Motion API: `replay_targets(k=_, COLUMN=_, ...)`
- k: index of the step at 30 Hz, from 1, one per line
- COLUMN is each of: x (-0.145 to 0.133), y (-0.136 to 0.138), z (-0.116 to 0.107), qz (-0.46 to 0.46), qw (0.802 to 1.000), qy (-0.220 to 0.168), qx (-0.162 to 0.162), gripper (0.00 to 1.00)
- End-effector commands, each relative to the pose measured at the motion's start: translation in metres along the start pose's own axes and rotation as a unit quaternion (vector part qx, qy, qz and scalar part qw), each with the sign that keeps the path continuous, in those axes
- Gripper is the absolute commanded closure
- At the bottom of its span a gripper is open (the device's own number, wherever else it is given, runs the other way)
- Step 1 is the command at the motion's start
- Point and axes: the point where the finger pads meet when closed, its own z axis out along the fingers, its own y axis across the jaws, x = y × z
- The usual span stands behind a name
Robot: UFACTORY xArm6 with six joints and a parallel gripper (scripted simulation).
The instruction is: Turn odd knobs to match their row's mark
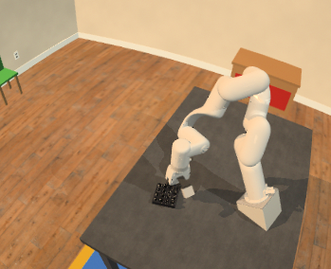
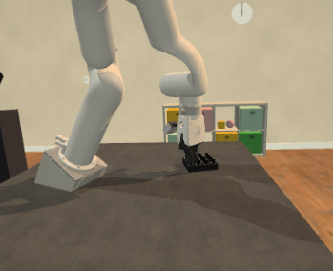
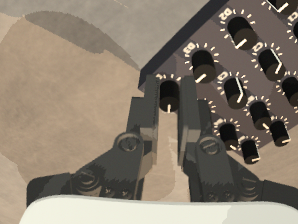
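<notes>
The printed names beside the knobs show as small white labels in the wrist view, each a letter and a digit; no other writing can be made out. The knob box (image 3: 249,70) is a flat, dark, matte panel carrying rows of round black knobs, each with a white line and a ring of white tick marks; it stands on the dark grey table (image 1: 270,246), toward its left near part in the top view, with a small pale square piece (image 1: 188,191) just beside it on the right. The gripper (image 3: 169,111) has dark metal fingers with round pivot screws under a smooth white housing; its jaws stand narrow, closed on the corner knob (image 3: 169,92) of the box, whose white line shows between them. The white, glossy arm rises from a slanted pale base (image 1: 275,215); the floor is brown wood planks, the walls cream; a green chair (image 1: 0,76) stands far left, a wooden cabinet (image 1: 289,71) with a red front beyond the table, and a shelf unit (image 2: 264,125) with coloured bins under a round wall clock (image 2: 241,12).
</notes>
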Motion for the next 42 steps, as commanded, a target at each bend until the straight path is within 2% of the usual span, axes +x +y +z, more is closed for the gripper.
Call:
replay_targets(k=1, x=-0.0005, y=0.001, z=-0.0006, qz=0.064, qw=0.998, qy=-0.006, qx=-0.001, gripper=0.92)
replay_targets(k=8, x=-0.0005, y=0.001, z=-0.0006, qz=0.125, qw=0.992, qy=-0.006, qx=-0.001, gripper=0.92)
replay_targets(k=22, x=-0.0005, y=0.001, z=-0.0006, qz=0.259, qw=0.966, qy=-0.005, qx=-0.002, gripper=0.92)
replay_targets(k=42, x=-0.0005, y=0.001, z=-0.0006, qz=0.325, qw=0.946, qy=-0.005, qx=-0.003, gripper=0.92)
